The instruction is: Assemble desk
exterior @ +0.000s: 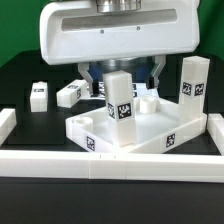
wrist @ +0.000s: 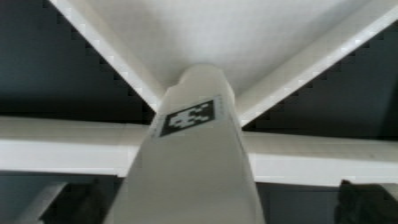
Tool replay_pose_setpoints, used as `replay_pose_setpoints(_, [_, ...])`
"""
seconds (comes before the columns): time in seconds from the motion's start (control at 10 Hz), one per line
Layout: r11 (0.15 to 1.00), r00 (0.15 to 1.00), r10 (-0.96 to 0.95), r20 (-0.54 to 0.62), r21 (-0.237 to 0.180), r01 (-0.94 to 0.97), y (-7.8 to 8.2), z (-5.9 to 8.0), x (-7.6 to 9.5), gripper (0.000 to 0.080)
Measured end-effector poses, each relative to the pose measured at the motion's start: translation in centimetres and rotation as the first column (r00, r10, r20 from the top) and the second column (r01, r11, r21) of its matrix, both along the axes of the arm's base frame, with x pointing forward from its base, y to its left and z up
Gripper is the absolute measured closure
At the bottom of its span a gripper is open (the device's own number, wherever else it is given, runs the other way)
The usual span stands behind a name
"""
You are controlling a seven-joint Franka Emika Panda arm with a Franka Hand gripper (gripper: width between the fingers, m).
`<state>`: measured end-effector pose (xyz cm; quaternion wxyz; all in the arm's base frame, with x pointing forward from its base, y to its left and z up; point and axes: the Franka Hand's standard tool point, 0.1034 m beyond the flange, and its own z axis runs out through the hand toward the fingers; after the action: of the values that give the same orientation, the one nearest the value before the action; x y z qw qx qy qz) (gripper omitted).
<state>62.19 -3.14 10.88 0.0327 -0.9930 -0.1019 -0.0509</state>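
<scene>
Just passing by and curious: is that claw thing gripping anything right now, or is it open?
Gripper: open, holding nothing; its jaws stand wide apart by the top of the upright leg.

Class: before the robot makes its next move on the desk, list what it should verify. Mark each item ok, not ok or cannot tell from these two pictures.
1. Hand open: ok, the jaws stand wide.
2. Upright leg vertical at a corner of the tabletop: ok.
3. That leg fully seated in its socket: cannot tell, its base is hidden.
4. Hand centred over that leg: ok, the wrist view shows the leg in the middle.
5. Fingers clear of the leg: cannot tell.
6. Other legs in sight: ok, a lying leg and a second lying leg on the exterior view's left, and a standing leg on its right.
</scene>
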Motion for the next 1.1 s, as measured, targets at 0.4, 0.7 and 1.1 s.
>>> replay_pose_setpoints(0.4, [1.0, 1.0, -0.003, 0.0, 0.0, 0.003, 0.01, 0.0, 0.0, 0.0377])
replay_pose_setpoints(0.7, [1.0, 1.0, -0.031, -0.002, 0.003, 0.031, 0.01, 0.0, 0.0, 0.0511])
replay_pose_setpoints(1.1, [0.966, 0.966, -0.258, -0.024, 0.026, 0.258, 0.33, -0.02, 0.01, 0.0511])
